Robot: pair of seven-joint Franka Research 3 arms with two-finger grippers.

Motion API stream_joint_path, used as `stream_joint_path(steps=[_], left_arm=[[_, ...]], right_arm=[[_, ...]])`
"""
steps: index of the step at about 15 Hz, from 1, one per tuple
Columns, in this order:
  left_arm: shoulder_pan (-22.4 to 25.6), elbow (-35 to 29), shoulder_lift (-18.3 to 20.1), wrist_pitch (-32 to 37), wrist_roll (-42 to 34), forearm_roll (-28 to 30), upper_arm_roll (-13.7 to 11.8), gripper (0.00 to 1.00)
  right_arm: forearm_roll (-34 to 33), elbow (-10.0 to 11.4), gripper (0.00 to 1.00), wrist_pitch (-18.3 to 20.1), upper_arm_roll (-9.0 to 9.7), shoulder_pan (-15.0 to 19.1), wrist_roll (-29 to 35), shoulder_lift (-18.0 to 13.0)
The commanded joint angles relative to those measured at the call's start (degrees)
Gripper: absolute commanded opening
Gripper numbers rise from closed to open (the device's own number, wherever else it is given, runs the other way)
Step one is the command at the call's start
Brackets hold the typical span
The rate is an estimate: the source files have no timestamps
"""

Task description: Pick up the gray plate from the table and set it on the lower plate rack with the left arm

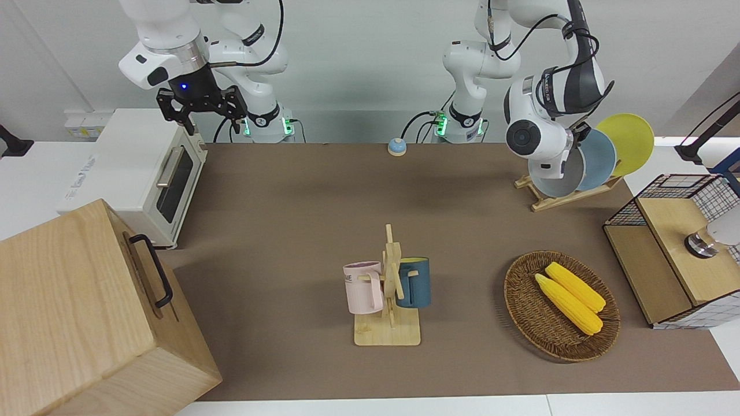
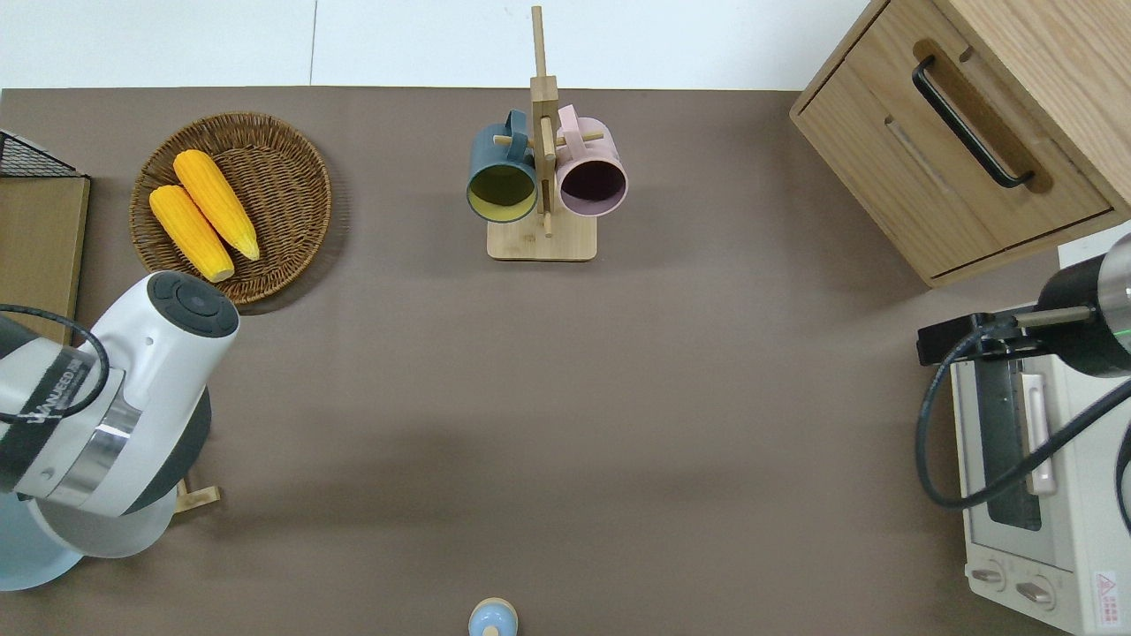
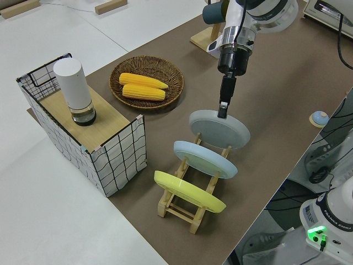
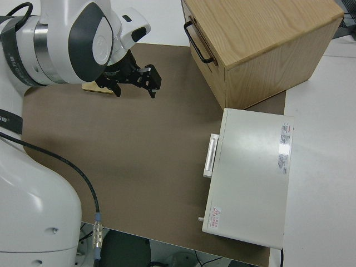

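The gray plate [image 3: 219,130] is tilted at the lower end of the light-wood plate rack [image 3: 185,207], its lower edge among the pegs. I cannot tell if it rests there. It also shows in the front view [image 1: 549,182] and under the arm in the overhead view [image 2: 102,535]. My left gripper [image 3: 222,110] is shut on the plate's upper rim, over the rack. A sky-blue plate [image 3: 205,159] and a yellow plate [image 3: 188,191] stand in the higher slots. The brown table [image 1: 289,231] carries the rack [image 1: 558,199]. My right gripper [image 1: 199,110] is open and parked.
A wicker basket [image 1: 523,312] with two corn cobs lies farther from the robots than the rack. A wire basket [image 3: 116,157] with a white cylinder stands at the left arm's end. A mug tree [image 1: 388,289] stands mid-table, a toaster oven [image 1: 144,173] and wooden cabinet [image 1: 87,312] at the right arm's end.
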State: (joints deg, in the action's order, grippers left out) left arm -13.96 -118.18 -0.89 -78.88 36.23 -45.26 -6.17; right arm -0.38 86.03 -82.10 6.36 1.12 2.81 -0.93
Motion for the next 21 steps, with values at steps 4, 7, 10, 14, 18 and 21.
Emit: stream_joint_path(steps=[4,7,10,14,18,21], left_arm=[[-0.63,-2.67,-0.16,-2.6,3.76,-1.06,-0.33,0.0],[-0.63,-2.67,-0.87,-2.6,4.37,-0.88,0.02,0.0],[-0.63,-3.11,-0.96,-3.56,5.34,-0.79,0.28,0.0],[-0.63,-3.37,-0.96,-4.09,5.17,-0.79,0.28,0.42],[-0.63,-3.37,-0.87,-4.18,4.29,-0.79,0.28,1.0],[-0.63,-3.29,-0.78,-4.18,3.24,-0.79,0.37,1.0]], right_arm=[[1.09,-0.42,0.987,0.89,1.03,1.43,0.53,-0.12],[1.09,-0.42,0.987,0.89,1.03,1.43,0.53,-0.12],[1.09,-0.42,0.987,0.89,1.03,1.43,0.53,-0.12],[1.09,-0.42,0.987,0.89,1.03,1.43,0.53,-0.12],[1.09,-0.42,0.99,0.89,1.03,1.43,0.53,-0.12],[1.09,-0.42,0.99,0.89,1.03,1.43,0.53,-0.12]])
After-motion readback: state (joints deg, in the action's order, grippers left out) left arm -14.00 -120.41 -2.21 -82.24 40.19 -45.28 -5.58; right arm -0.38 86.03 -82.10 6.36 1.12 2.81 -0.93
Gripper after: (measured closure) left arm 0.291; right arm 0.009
